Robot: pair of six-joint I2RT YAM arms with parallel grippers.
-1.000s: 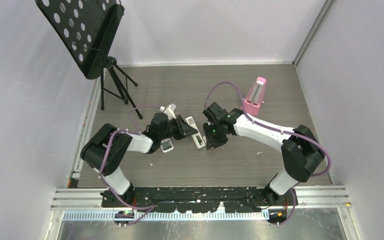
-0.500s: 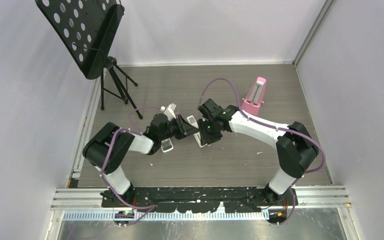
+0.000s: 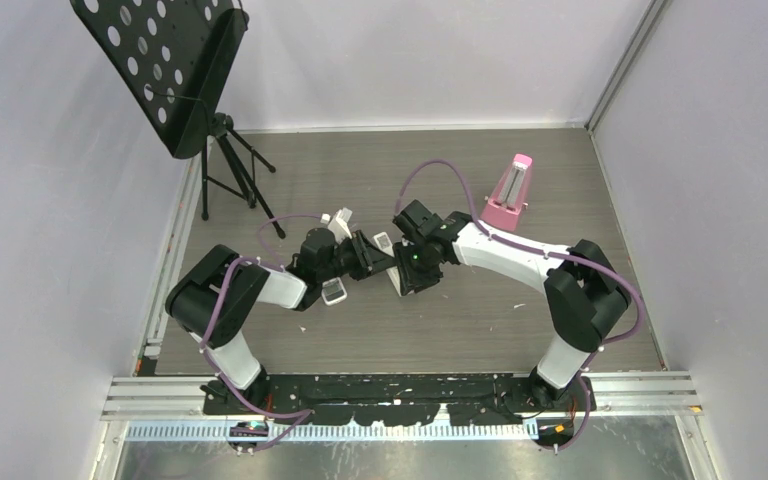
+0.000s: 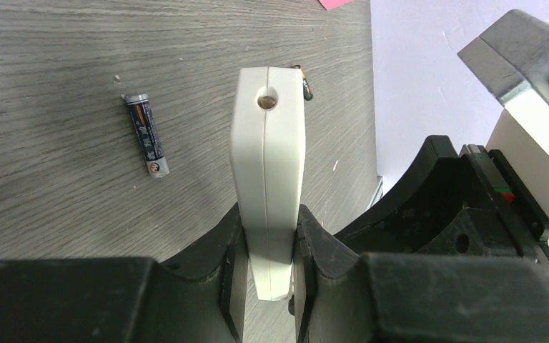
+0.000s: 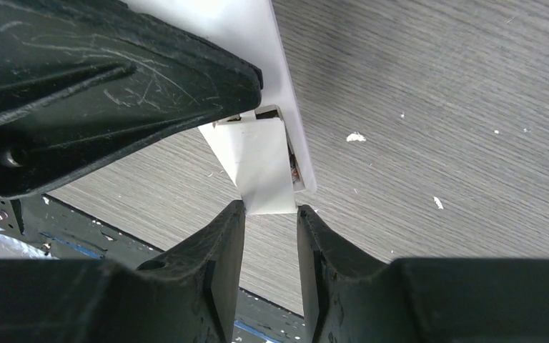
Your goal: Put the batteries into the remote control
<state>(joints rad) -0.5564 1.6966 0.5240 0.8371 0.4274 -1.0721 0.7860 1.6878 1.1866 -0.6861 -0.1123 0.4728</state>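
My left gripper [image 3: 372, 260] is shut on the white remote control [image 4: 268, 164] and holds it edge-on above the table; the remote also shows in the top view [image 3: 384, 242]. In the right wrist view the remote's plain back [image 5: 257, 43] has its white battery cover [image 5: 257, 164] tilted up. My right gripper [image 5: 271, 214] pinches the cover's free end between its fingertips. One dark battery [image 4: 146, 136] lies on the table left of the remote. A second battery [image 4: 306, 86] shows just past the remote's far end. Other batteries are out of view.
A short white device [image 3: 332, 290] lies under my left arm. A small white object [image 3: 340, 218] sits behind it. A pink metronome [image 3: 509, 192] stands at the back right and a black music stand [image 3: 175, 70] at the back left. White crumbs dot the wood floor.
My right arm has moved left and closed in on the remote held by my left gripper. The left gripper has kept the remote almost still.
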